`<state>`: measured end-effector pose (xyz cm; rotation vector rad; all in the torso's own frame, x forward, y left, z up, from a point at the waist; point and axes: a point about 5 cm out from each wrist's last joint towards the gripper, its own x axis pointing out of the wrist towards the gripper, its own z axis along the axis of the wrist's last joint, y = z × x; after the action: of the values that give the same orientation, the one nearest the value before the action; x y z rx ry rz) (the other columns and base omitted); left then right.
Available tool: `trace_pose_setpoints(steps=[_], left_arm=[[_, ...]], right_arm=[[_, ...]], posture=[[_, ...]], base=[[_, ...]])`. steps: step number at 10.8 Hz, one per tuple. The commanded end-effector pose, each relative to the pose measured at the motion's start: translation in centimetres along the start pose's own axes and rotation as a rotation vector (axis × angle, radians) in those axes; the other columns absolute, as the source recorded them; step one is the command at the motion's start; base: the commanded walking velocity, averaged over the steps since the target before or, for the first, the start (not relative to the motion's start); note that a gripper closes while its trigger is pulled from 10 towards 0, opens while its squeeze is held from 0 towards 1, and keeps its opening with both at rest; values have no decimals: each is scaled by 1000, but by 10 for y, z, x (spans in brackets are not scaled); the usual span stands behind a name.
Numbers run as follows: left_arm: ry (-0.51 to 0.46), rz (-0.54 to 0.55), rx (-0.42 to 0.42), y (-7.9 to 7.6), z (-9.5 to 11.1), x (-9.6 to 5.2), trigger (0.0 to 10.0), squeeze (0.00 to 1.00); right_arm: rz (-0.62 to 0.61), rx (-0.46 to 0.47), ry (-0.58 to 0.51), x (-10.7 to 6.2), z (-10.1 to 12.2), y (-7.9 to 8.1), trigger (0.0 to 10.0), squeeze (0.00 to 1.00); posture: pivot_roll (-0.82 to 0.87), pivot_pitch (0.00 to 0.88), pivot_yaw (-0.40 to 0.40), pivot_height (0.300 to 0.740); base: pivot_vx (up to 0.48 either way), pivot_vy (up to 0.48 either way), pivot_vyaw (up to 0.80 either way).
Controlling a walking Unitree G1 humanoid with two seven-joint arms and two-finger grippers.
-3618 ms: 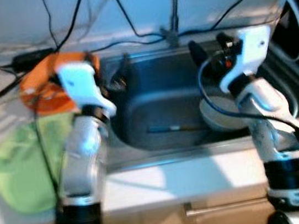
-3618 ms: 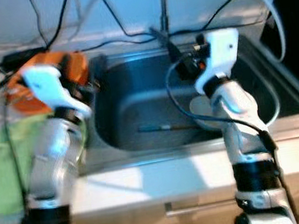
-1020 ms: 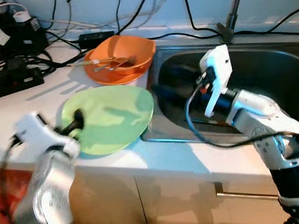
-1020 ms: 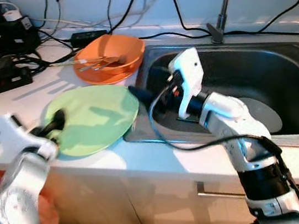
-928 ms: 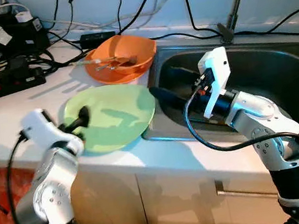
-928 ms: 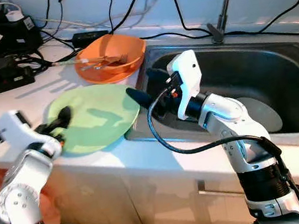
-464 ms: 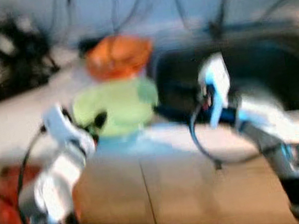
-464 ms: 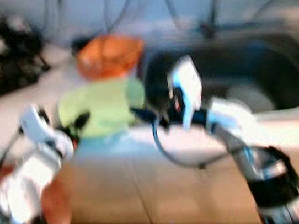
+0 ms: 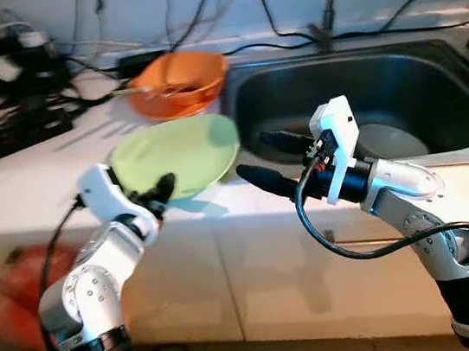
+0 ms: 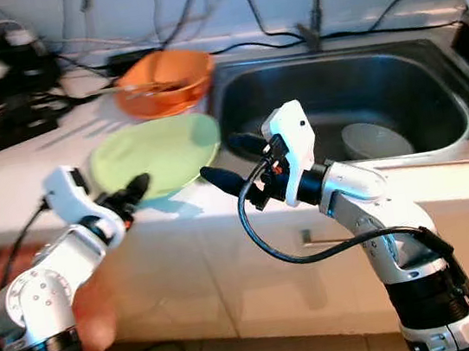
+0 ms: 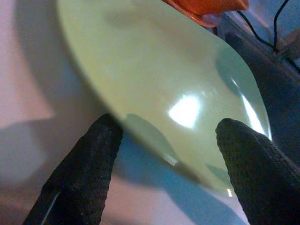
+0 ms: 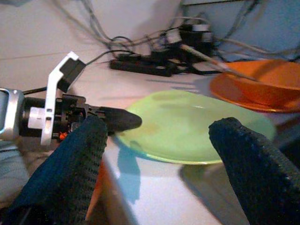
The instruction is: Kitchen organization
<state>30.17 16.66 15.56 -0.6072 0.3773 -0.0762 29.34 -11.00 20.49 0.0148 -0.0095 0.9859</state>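
A light green plate (image 9: 177, 153) lies on the white counter (image 9: 17, 184), left of the sink (image 9: 429, 69). Behind it stands an orange bowl (image 9: 176, 83) with utensils in it. My left gripper (image 9: 163, 188) is open at the plate's near edge; in the left wrist view the plate (image 11: 164, 79) spreads out ahead of my gripper (image 11: 168, 127), its rim lying between the two spread fingers. My right gripper (image 9: 259, 161) is open and empty, hovering over the counter's front edge just right of the plate. The right wrist view looks across the plate (image 12: 187, 126) to the left gripper (image 12: 123, 120).
A white dish (image 9: 391, 138) rests in the steel sink, with the faucet (image 9: 326, 5) behind. Black power strips and tangled cables (image 9: 14, 128) cover the back left of the counter. A red object (image 9: 7, 295) sits on the floor at the left.
The camera has swung and pulled back from the counter. My left gripper has come down to the plate's near edge. My right gripper has come down from above the sink to the counter's front.
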Motion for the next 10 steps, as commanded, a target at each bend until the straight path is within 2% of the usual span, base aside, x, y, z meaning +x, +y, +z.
trace_pose_setpoints(steps=[1,2,7,8,9,10], left_arm=[[92,45,-28,11,-15,3,9294,0],[81,51,-41,13,-15,5,0,0],[58,70,-87,24,-7,14,0,0],[64,69,-95,24,-8,17,8549,0],[58,71,-114,25,-8,19,10000,0],[37,77,-149,29,-6,23,10000,0]], right_arm=[[8,-3,0,0,1,2,10000,0],[9,-4,0,1,1,3,10000,0],[9,-5,1,0,0,4,10000,0],[11,-4,4,0,0,4,10000,0],[12,-3,4,0,0,4,10000,0],[12,-3,6,1,-1,4,10000,0]], posture=[[154,71,64,740],[151,68,65,740],[147,63,62,740],[146,65,59,740],[145,66,60,740],[143,69,59,740]], base=[[0,0,0],[0,0,0],[0,0,0],[0,0,0],[0,0,0],[0,0,0]])
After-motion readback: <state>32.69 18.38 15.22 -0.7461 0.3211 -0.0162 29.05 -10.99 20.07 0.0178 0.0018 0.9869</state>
